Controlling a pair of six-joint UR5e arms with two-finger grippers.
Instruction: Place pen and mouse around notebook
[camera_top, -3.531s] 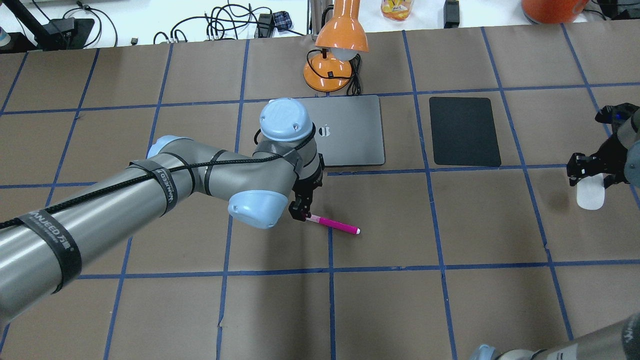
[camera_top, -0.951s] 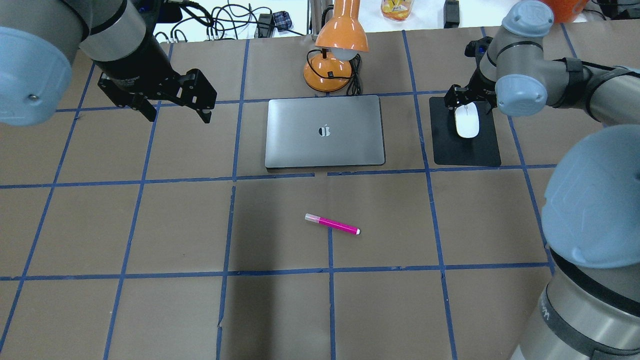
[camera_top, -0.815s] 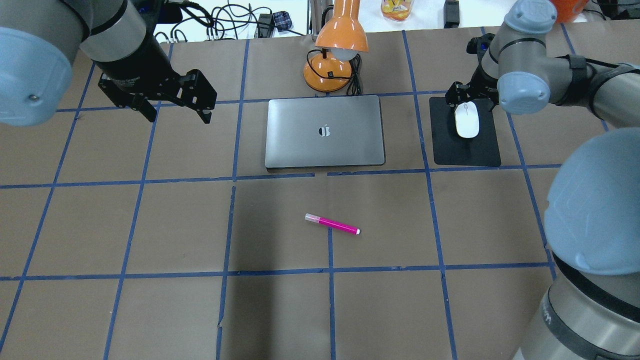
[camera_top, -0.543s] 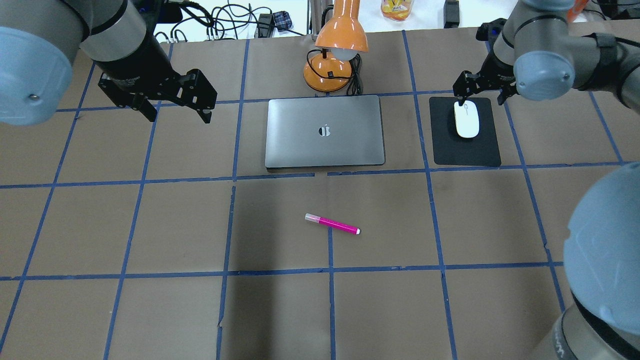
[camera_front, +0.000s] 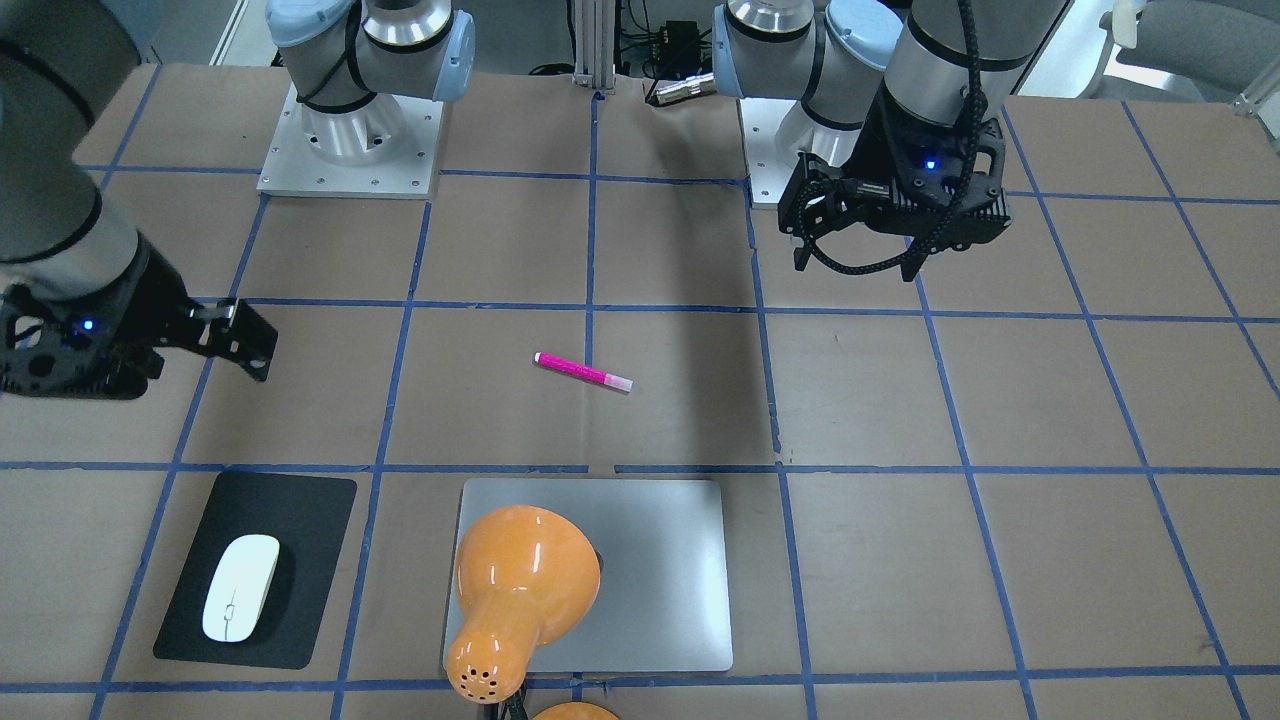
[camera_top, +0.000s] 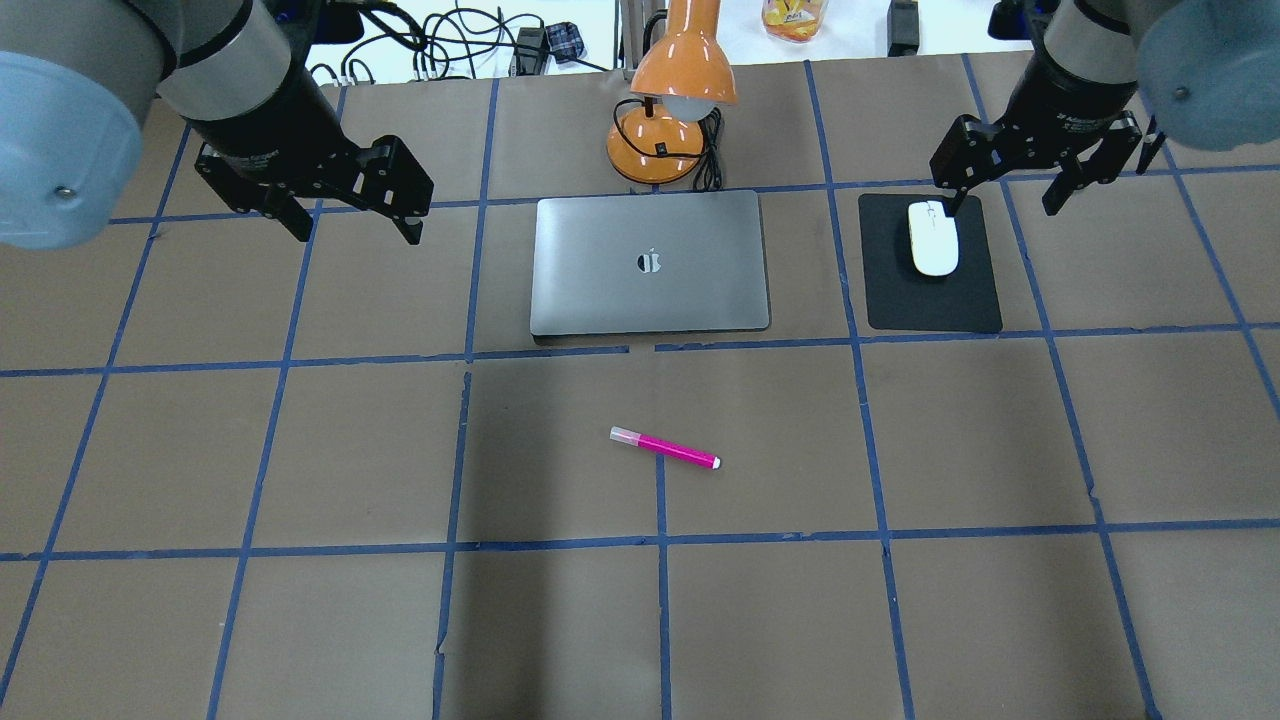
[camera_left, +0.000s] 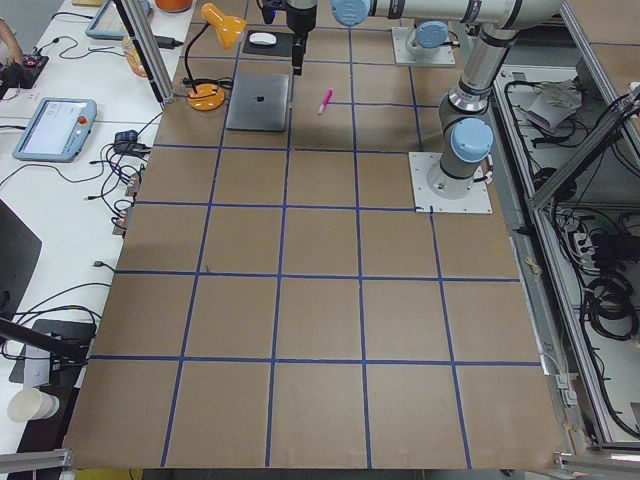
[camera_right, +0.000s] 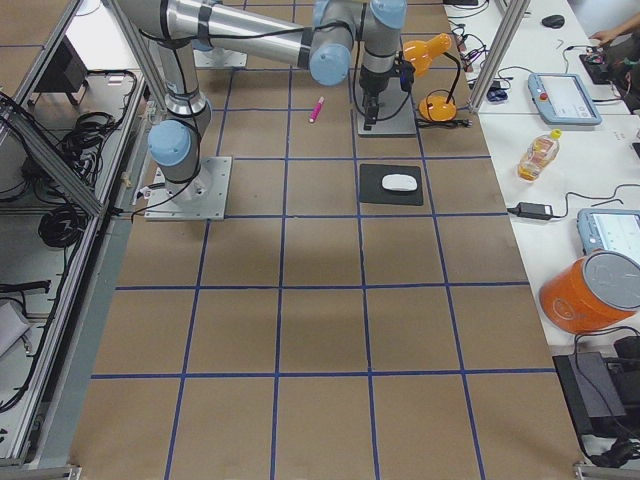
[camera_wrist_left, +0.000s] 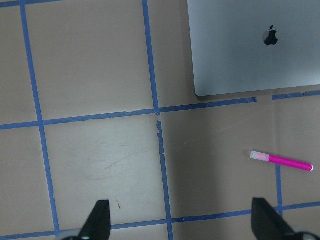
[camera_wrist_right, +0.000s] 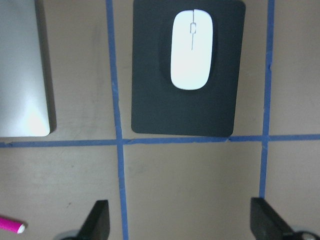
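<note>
The silver-grey notebook (camera_top: 650, 262) lies closed at the table's far middle. The white mouse (camera_top: 933, 238) rests on a black mat (camera_top: 930, 300) just right of it. The magenta pen (camera_top: 665, 448) lies on the brown paper in front of the notebook, apart from it. My left gripper (camera_top: 357, 232) hangs open and empty above the table, left of the notebook. My right gripper (camera_top: 1002, 203) is open and empty, raised above the mat's near edge. In the right wrist view the mouse (camera_wrist_right: 192, 50) sits well clear of the fingertips (camera_wrist_right: 97, 220). The left wrist view shows the pen (camera_wrist_left: 281, 161).
An orange desk lamp (camera_top: 670, 110) stands just behind the notebook, its shade leaning over the notebook's far edge. Cables (camera_top: 440, 45) and a bottle (camera_top: 793, 15) lie on the white bench beyond the table. Blue tape lines grid the brown table (camera_top: 300, 620).
The right gripper has let go of the mouse on the black mat and risen away to the right. Earlier the left gripper left the pen; it has stayed still for the last second.
</note>
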